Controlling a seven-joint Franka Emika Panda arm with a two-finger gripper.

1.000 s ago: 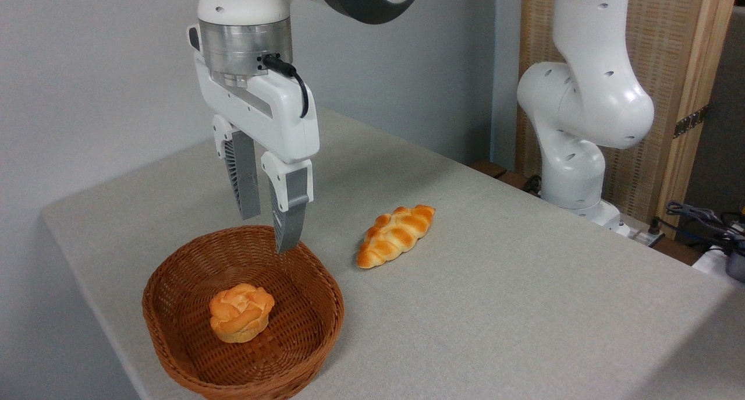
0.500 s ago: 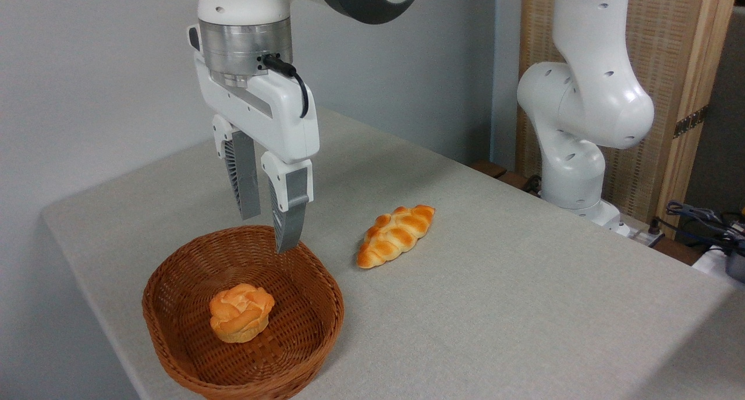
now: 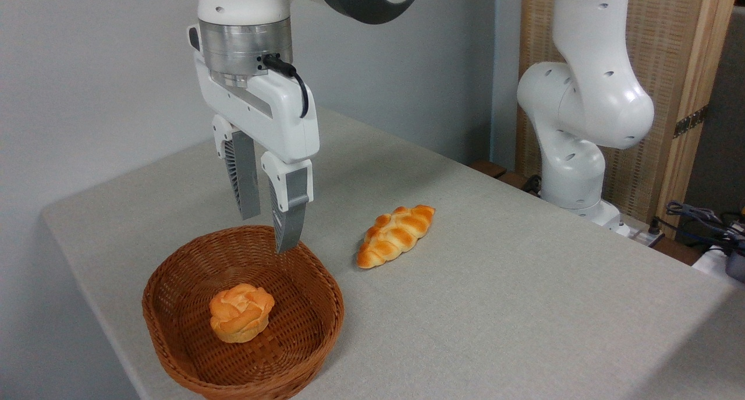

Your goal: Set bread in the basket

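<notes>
My hand (image 3: 269, 232) hangs in the upper left of the frame, pointing straight down. Its two grey fingers (image 3: 289, 219) are fully open, with a wide gap between them, and they hold nothing. The tips hang well above the basket (image 3: 323, 283), not touching it as far as I can see.

The basket is round, brown and woven, and it sits on the grey bench (image 3: 495, 307) in the lower left of the frame, near the front edge. Inside it lies a small round orange bun (image 3: 240, 311) with a twisty top. The bun rests on the basket floor, near the middle.

The bread (image 3: 396, 235) is not in the basket. It lies flat on the bench in the middle of the frame, to the right of the basket and a bit farther back, and it does not touch the basket. It is long and braided, golden on top, with pointed ends. One end points to the lower left and the other to the upper right.

The white arm base (image 3: 576, 173) stands at the upper right, past the far edge of the bench.
</notes>
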